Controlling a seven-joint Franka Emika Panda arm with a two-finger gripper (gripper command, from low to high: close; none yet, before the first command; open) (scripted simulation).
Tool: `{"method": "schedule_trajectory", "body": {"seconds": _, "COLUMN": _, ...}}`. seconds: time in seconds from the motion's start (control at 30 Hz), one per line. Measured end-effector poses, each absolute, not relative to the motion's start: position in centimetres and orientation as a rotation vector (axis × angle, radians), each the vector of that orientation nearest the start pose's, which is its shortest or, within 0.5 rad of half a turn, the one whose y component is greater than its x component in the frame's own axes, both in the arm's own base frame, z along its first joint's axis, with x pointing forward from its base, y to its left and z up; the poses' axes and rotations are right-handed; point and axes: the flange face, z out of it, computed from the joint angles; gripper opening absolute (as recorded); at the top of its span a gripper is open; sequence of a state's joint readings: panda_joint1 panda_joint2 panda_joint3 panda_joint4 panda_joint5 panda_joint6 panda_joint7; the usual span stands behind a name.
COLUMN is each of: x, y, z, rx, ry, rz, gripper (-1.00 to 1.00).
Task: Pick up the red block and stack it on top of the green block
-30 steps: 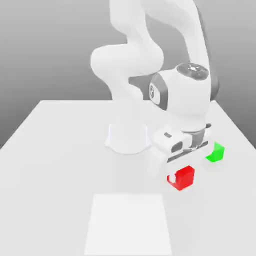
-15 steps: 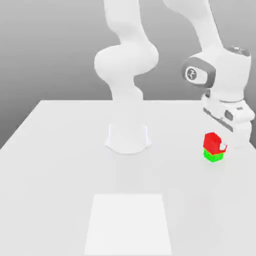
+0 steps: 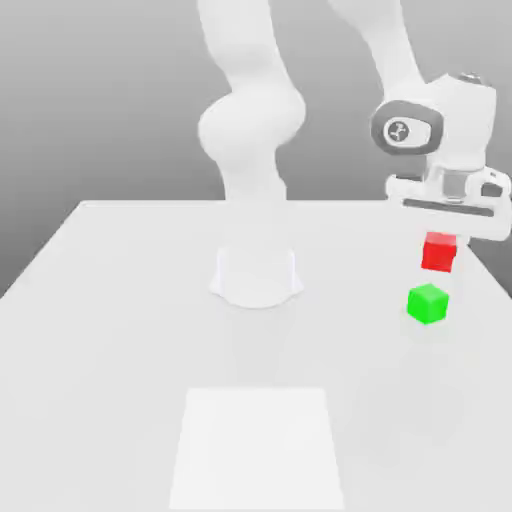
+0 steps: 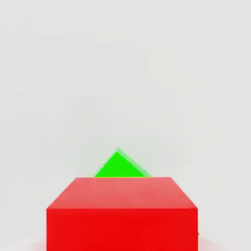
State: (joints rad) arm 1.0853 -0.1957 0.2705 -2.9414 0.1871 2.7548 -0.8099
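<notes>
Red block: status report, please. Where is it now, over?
Gripper shut on red block, held in air. Green block on table just below, clear gap between them. Nothing in the way.

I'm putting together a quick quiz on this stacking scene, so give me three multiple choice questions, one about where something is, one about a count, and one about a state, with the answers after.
1. Where is the red block?
A. resting on the green block
B. in the air above the green block, apart from it
C. beside the arm's base on the table

2. How many blocks are in the scene?
A. one
B. two
C. four

3. What is the gripper doing?
A. shut on the red block
B. open above the table
C. shut on the green block

Answers:
1 B: in the exterior view, bare table shows between the red block and the green one below it.
2 B: one red and one green, seen in both views.
3 A: the red block hangs off the table right under the hand.
</notes>
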Motion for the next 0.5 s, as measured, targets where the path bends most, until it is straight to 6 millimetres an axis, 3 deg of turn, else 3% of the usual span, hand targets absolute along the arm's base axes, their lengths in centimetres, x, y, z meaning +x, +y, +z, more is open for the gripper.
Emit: {"method": "schedule_trajectory", "body": {"seconds": 0.5, "x": 8.6, "y": 31.8, "z": 18.9, "rx": 1.723, "ry": 2.640, "rz": -0.003, "gripper": -1.00}}
